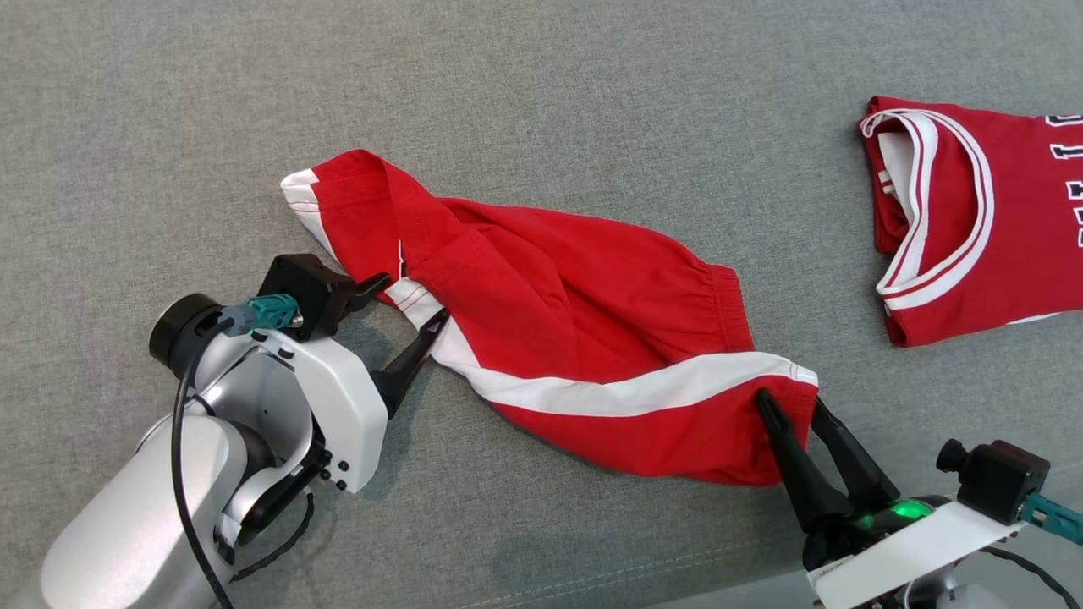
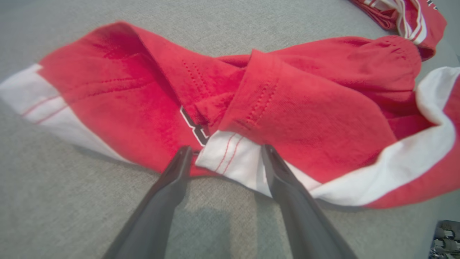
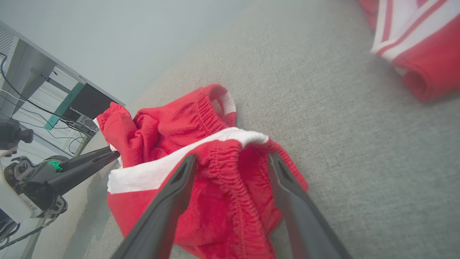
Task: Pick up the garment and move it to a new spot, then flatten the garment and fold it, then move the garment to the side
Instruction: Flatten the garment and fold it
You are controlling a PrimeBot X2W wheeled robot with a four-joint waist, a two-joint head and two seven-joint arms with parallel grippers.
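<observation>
The garment [image 1: 575,338] is a pair of red shorts with white side stripes, lying crumpled on the grey fabric surface [image 1: 592,101]. My left gripper [image 1: 410,303] is open at the shorts' left end. In the left wrist view its fingers [image 2: 224,151] straddle a white hem corner [image 2: 230,158]. My right gripper [image 1: 788,402] is open at the lower right end, one finger on each side of the elastic waistband [image 3: 230,169]. The left gripper's dark fingers [image 3: 90,162] also appear at the left of the right wrist view, beside the shorts [image 3: 161,126].
A folded red jersey [image 1: 973,220] with white trim lies at the far right, apart from the shorts; it is also seen as the jersey [image 3: 424,46]. A desk with cables [image 3: 54,82] stands beyond the surface's far edge.
</observation>
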